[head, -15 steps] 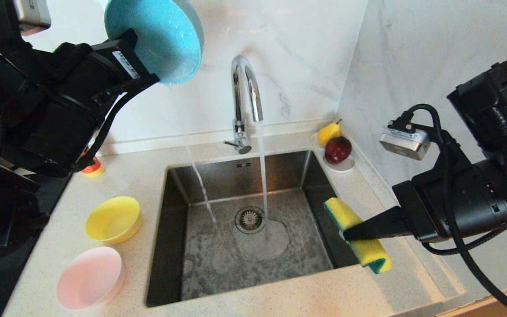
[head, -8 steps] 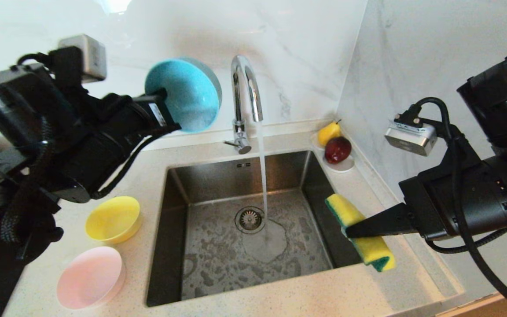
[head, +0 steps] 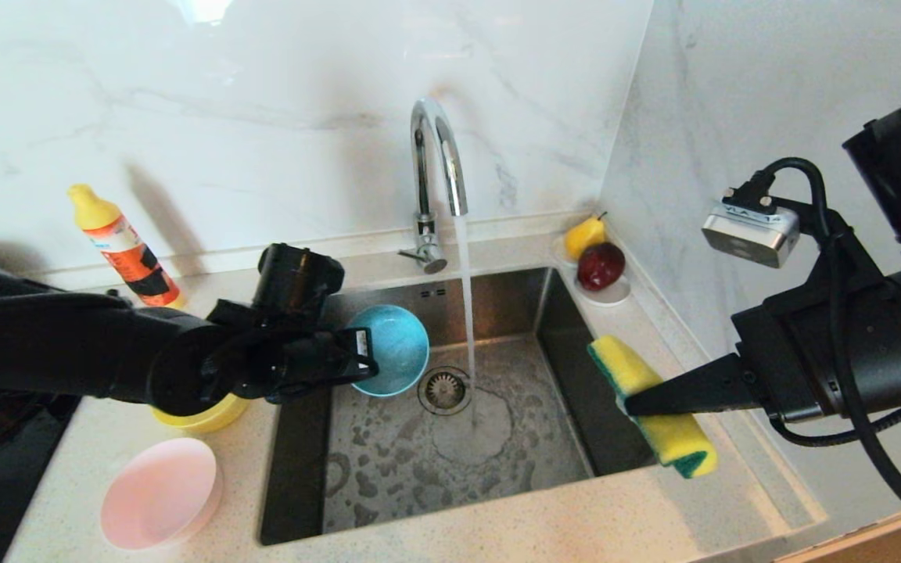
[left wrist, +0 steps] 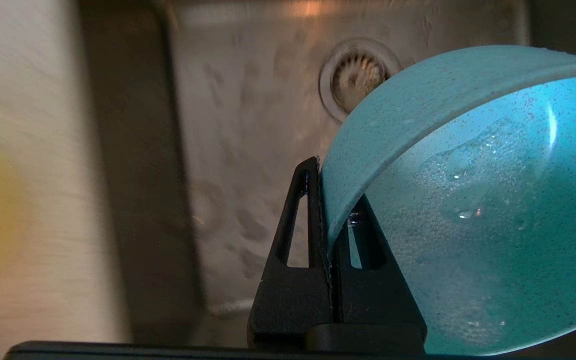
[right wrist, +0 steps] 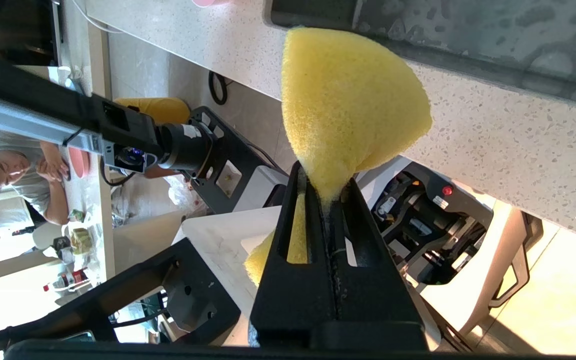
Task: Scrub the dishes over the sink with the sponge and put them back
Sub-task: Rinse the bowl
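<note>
My left gripper is shut on the rim of the light blue bowl, holding it low over the sink's back left part, mouth facing up. In the left wrist view the wet blue bowl is pinched at its rim by the left gripper. My right gripper is shut on the yellow sponge with a green layer, above the sink's right rim; in the right wrist view the sponge bulges past the right gripper. The yellow bowl and pink bowl rest on the left counter.
The faucet runs a stream of water onto the sink floor near the drain. A yellow-and-orange bottle stands at the back left wall. A small saucer with a pear and a red fruit sits in the back right corner.
My left arm swung down from high near the wall, lowering the blue bowl into the sink and turning it mouth-up. The right gripper with the sponge shifted slightly right.
</note>
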Controlling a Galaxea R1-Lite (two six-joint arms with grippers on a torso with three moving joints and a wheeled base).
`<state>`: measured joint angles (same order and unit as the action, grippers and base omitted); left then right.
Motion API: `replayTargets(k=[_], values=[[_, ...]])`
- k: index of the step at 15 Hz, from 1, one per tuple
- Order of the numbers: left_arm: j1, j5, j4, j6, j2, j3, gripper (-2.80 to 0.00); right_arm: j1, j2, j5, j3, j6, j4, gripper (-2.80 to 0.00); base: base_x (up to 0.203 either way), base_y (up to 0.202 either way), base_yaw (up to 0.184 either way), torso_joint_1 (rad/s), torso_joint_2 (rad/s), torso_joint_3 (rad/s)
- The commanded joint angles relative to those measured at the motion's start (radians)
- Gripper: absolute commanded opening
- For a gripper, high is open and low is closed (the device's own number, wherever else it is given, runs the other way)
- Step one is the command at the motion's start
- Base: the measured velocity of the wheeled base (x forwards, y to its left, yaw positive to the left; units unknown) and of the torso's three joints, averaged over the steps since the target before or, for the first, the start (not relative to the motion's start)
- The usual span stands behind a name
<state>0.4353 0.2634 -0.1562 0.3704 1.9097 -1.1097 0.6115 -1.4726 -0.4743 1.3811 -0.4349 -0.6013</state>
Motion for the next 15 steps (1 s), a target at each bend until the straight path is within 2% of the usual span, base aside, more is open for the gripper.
replayTargets(k=[1,4,12,15], values=[[0.015,0.003,0.044,0.113,0.162,-0.119,-2.8,0.001,0.001,-0.003,-0.002,-0.002,-0.003,-2.8,0.0,0.0,0.0,0.0,0.0,0.0],[0.045,0.003,0.094,0.221,0.242,-0.236,-2.8,0.001,0.003,-0.001,-0.002,0.001,-0.003,-2.8,0.0,0.0,0.0,0.0,0.0,0.0],[0.074,0.009,0.092,0.249,0.369,-0.365,-2.8,0.001,-0.002,-0.001,-0.007,0.002,-0.003,-2.8,0.0,0.0,0.0,0.0,0.0,0.0],[0.075,0.005,0.097,0.294,0.407,-0.412,-2.8,0.001,0.001,-0.002,-0.013,-0.001,-0.003,-2.8,0.0,0.0,0.0,0.0,0.0,0.0]])
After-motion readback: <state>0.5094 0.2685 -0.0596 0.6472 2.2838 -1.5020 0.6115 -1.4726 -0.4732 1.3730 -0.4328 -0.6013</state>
